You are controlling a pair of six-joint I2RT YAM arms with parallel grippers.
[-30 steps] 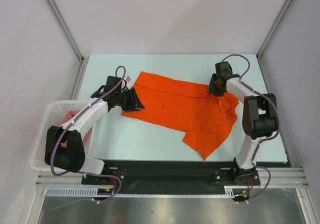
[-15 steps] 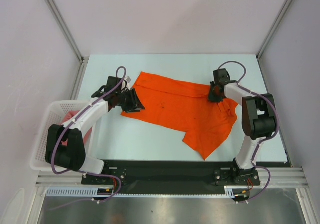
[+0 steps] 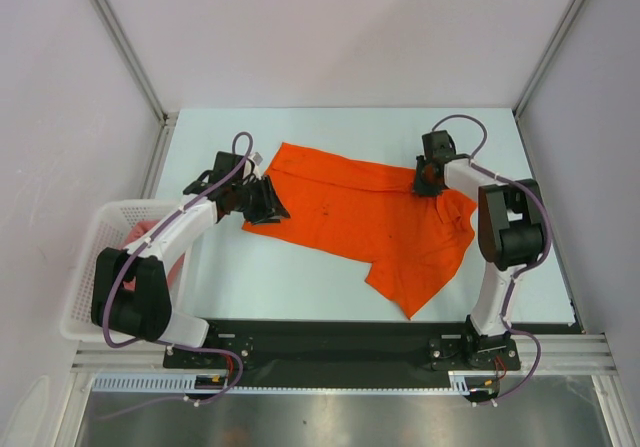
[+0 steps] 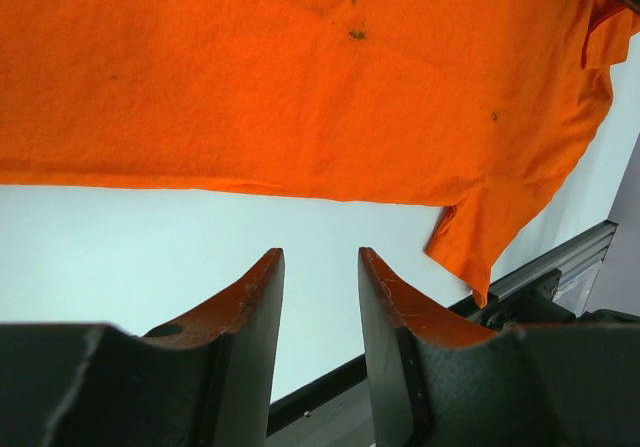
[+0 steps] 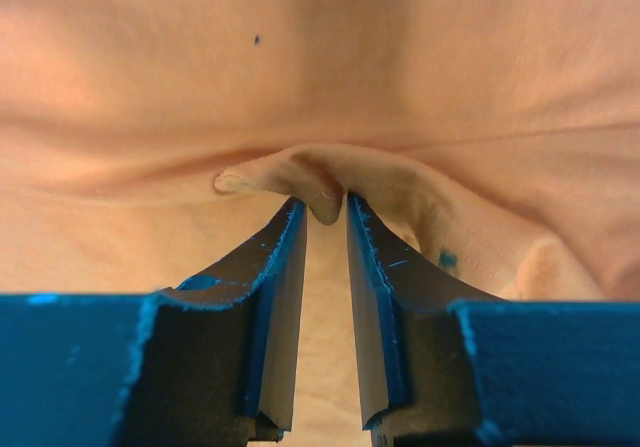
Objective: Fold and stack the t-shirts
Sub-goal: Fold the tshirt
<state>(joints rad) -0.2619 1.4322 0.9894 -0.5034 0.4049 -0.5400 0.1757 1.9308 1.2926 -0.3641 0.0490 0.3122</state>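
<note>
While orange t-shirt (image 3: 350,212) stretches far-left to near-right, right gripper (image 5: 321,210) pinches it; left gripper (image 4: 320,257) parted.

White arm links (image 3: 180,222), black joints (image 3: 510,235), purple cables (image 3: 456,118), dark tool fingers (image 4: 248,312)

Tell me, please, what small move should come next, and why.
Probably ease the left gripper forward to the hem of the orange t-shirt and close: its jaws stand apart over the table, short of the cloth, while the right gripper seems to pinch a fold.
</note>
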